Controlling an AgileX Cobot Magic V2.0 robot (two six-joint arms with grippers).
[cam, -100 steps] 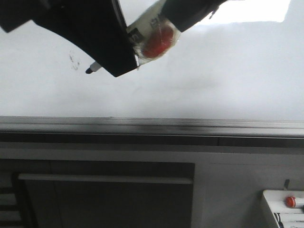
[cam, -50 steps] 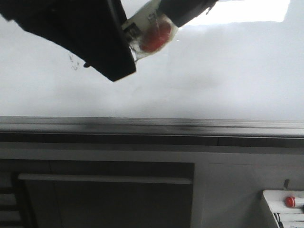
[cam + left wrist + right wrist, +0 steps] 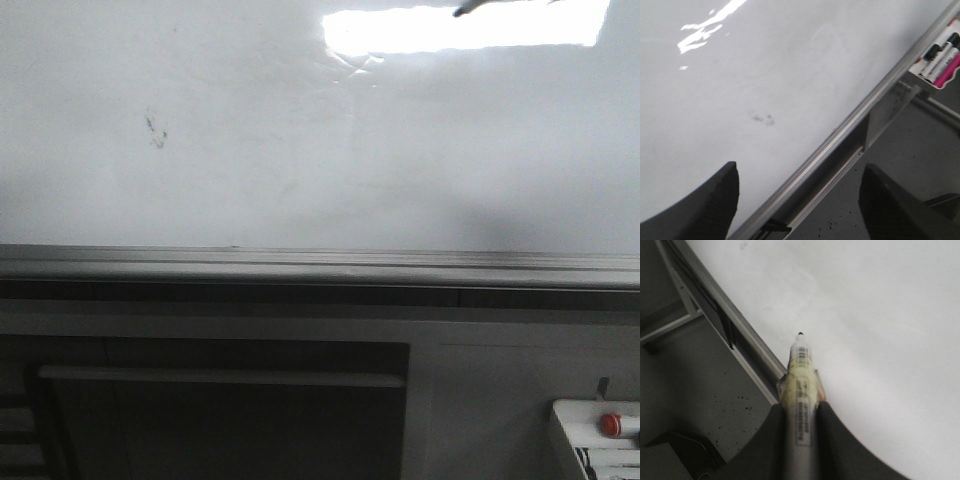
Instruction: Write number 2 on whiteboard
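The whiteboard (image 3: 400, 150) fills the upper half of the front view, with its grey bottom rail (image 3: 320, 265) and a bright light reflection (image 3: 460, 30). No drawn number 2 shows on it, only a faint dark smudge (image 3: 155, 130). My right gripper (image 3: 800, 412) is shut on a white marker (image 3: 801, 375) whose black tip (image 3: 800, 334) points at the board, a short way off it. In the front view only a small dark tip (image 3: 468, 10) shows at the top edge. My left gripper (image 3: 797, 200) is open and empty near the rail (image 3: 850, 125).
A tray of several markers (image 3: 940, 62) hangs at the rail's end in the left wrist view. Below the board are a dark cabinet front (image 3: 220, 410) and a white tray with a red-ended marker (image 3: 610, 425) at the lower right.
The right arm with the marker, which covered the board's upper left, has moved up and right, almost out of the front view. The smudge is still in view.
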